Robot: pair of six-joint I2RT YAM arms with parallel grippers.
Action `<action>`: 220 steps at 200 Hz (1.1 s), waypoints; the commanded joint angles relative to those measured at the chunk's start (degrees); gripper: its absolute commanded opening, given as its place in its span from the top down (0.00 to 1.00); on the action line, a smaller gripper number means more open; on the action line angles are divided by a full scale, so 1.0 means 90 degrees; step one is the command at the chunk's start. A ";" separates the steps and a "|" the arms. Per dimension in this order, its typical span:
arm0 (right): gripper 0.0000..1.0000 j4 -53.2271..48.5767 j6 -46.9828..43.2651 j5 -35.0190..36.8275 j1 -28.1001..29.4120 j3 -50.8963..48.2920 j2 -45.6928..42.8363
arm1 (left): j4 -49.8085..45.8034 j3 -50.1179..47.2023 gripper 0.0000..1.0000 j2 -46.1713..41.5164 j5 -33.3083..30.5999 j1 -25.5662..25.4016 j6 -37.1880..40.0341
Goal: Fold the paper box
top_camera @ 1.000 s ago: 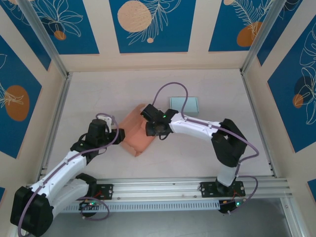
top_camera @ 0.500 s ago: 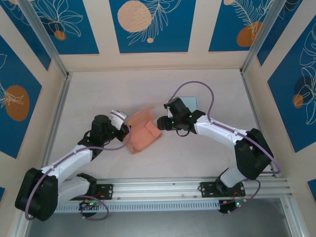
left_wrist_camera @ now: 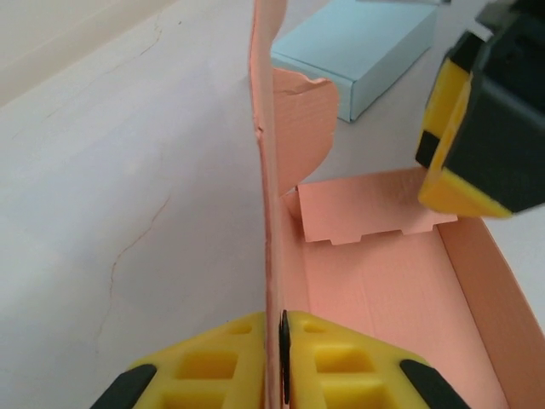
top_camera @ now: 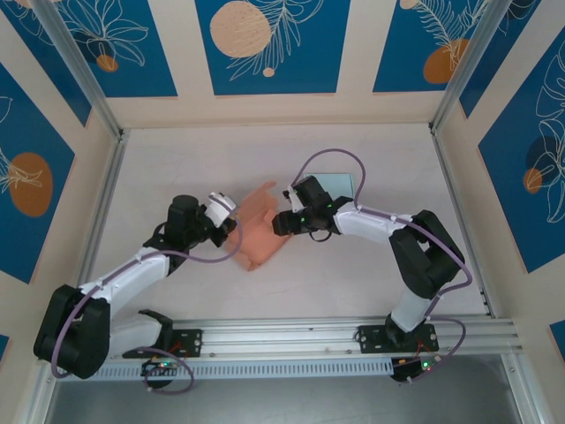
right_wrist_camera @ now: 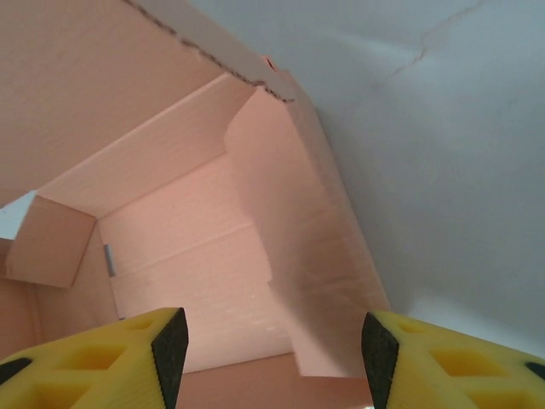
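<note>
Left gripper (left_wrist_camera: 277, 341) is clamped on the raised lid of the pink paper box (top_camera: 259, 237), which sits mid-surface between the two arms. Right gripper (right_wrist_camera: 272, 341) hovers with jaws apart over the box's bare cardboard interior. The pale surface (top_camera: 177, 159) also carries a light-blue box (left_wrist_camera: 358, 47) just behind it. Blue floral panels (top_camera: 265, 44) line the walls.

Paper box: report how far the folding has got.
Done: the paper box is partly shaped, with the lid upright and a tabbed end flap raised. In hand: the left gripper pinches that upright lid, while the right gripper hangs open over the inside. Left: the box stands open on top, with flaps not yet tucked in.
</note>
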 commanded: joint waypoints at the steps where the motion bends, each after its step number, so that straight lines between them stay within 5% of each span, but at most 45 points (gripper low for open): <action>1: 0.41 0.0199 -0.0395 -0.0433 -0.0144 0.0134 -0.0051 | -0.0218 0.0296 0.92 0.0176 0.0362 0.0112 0.0588; 21: 0.41 0.0323 -0.0481 -0.0569 -0.0213 0.0004 -0.0189 | -0.0385 0.0418 1.00 0.0281 0.0535 0.0178 0.0915; 77: 0.41 0.0280 -0.0205 -0.0283 -0.0373 -0.0015 -0.0155 | -0.0441 0.0669 1.00 0.0543 0.1213 0.0417 0.1089; 98: 0.31 0.0491 -0.0110 -0.0275 -0.0231 0.0025 0.0172 | -0.0500 0.0726 1.00 0.0654 0.1255 0.0435 0.1120; 123: 0.30 0.0591 -0.0049 -0.0367 -0.0146 0.0248 0.0630 | -0.0539 0.0747 1.00 0.0716 0.1291 0.0474 0.1144; 220: 0.48 0.0718 0.0201 -0.0070 -0.0095 0.0438 0.1328 | -0.0404 0.0887 1.00 0.0888 0.1640 0.0689 0.0715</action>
